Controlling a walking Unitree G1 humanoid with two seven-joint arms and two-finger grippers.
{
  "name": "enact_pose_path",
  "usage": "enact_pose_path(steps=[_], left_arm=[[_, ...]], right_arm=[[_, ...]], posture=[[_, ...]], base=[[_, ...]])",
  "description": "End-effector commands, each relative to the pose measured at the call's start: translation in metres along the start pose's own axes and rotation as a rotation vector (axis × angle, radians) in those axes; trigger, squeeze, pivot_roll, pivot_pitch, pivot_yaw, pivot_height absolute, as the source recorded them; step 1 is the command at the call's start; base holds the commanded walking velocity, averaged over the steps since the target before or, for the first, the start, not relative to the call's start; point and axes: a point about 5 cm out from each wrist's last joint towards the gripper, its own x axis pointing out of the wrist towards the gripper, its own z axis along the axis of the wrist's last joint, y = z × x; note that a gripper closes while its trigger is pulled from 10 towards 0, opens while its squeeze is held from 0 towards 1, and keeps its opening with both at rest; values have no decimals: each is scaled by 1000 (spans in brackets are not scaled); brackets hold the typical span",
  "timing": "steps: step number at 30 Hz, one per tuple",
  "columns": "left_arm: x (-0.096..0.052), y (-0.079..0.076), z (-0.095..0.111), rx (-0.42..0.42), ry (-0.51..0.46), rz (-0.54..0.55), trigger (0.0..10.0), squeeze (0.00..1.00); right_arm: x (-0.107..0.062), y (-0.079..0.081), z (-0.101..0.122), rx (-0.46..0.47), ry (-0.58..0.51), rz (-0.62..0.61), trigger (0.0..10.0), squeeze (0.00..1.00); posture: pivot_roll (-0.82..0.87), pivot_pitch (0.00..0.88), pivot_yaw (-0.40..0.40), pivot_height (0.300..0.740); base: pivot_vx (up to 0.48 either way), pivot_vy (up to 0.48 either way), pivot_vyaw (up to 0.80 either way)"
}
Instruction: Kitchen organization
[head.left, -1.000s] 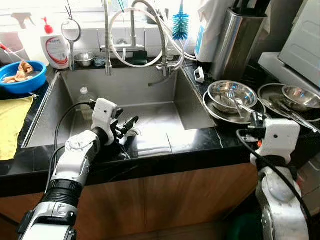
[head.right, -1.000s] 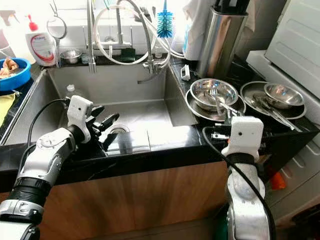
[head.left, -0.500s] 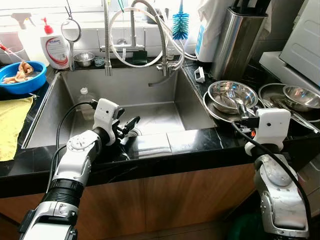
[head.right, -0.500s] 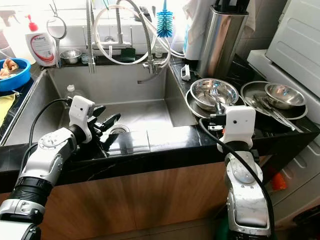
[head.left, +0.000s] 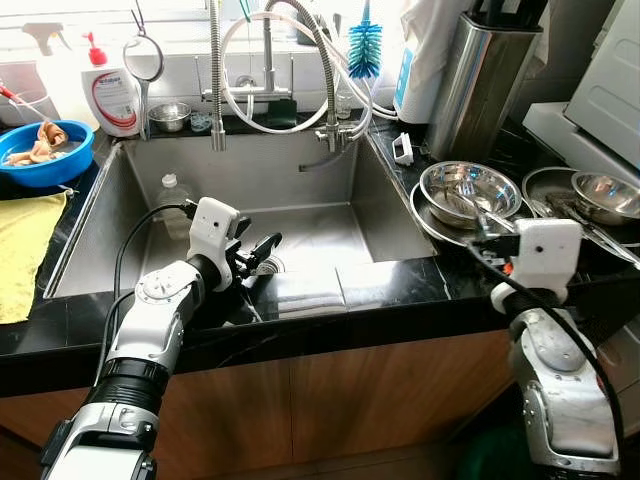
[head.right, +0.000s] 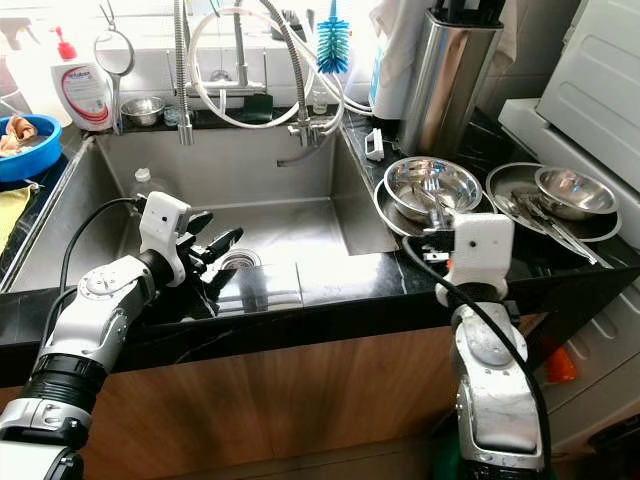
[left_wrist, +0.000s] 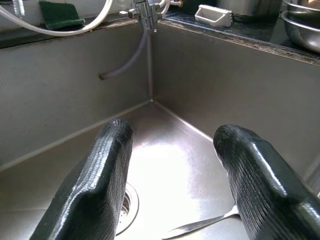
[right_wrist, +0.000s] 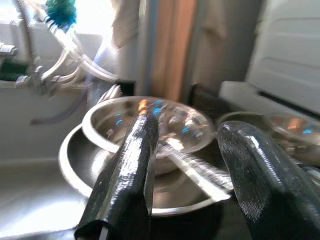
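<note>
My left gripper (head.left: 258, 255) hangs open over the steel sink's front part, at about rim height near the drain (left_wrist: 125, 210). A metal utensil (left_wrist: 200, 225) lies on the sink floor below its fingers. My right gripper (head.left: 483, 240) is open at the counter's front edge. It points at a steel bowl (head.left: 468, 190) that sits on a steel plate (head.left: 430, 222). A utensil (right_wrist: 200, 170) rests in that bowl, just ahead of the fingertips and apart from them. Farther right stands a second bowl (head.left: 608, 192) with utensils on another plate.
A small plastic bottle (head.left: 172, 195) lies in the sink's left part. A blue bowl (head.left: 42, 155) and a yellow cloth (head.left: 25, 250) sit on the left counter. A soap bottle (head.left: 112, 100), faucet hoses (head.left: 320, 70) and a tall steel holder (head.left: 478, 80) line the back.
My right arm has moved left and forward toward the steel bowl, and is still moving. The left arm has held its place over the sink.
</note>
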Motion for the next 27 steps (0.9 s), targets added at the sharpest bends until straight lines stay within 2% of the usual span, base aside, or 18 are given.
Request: enact_pose_path(steps=[1,4,14,15,17,20,23,27], left_arm=[[1,0,4,9,-21,-5,10000,0],[1,0,4,9,-23,-4,10000,0],[1,0,4,9,-24,-4,10000,0],[2,-3,3,15,-28,-12,10000,0],[2,-3,3,18,-30,-14,10000,0],[1,-3,3,18,-32,-12,10000,0],[1,-4,3,16,-33,-13,10000,0],[1,-4,2,15,-34,-14,10000,0]], right_arm=[[-4,0,16,27,-87,-20,10000,0],[-6,0,21,65,-113,-28,10000,0],[-6,1,21,70,-117,-36,10000,0],[-11,-1,6,285,-31,-121,10000,0],[-12,-2,-3,390,17,-169,10000,0],[-10,-3,-7,453,37,-183,10000,0],[-9,0,-5,420,30,-158,10000,0],[-9,0,-5,435,30,-160,10000,0]], posture=[[2,0,-46,740],[2,0,-46,740],[2,0,-46,740],[5,0,-46,740],[5,0,-46,740],[5,0,-48,740],[8,0,-49,740],[8,0,-49,740]], base=[[0,0,0],[0,0,0],[0,0,0],[0,0,0],[0,0,0],[0,0,0],[0,0,0],[0,0,0]])
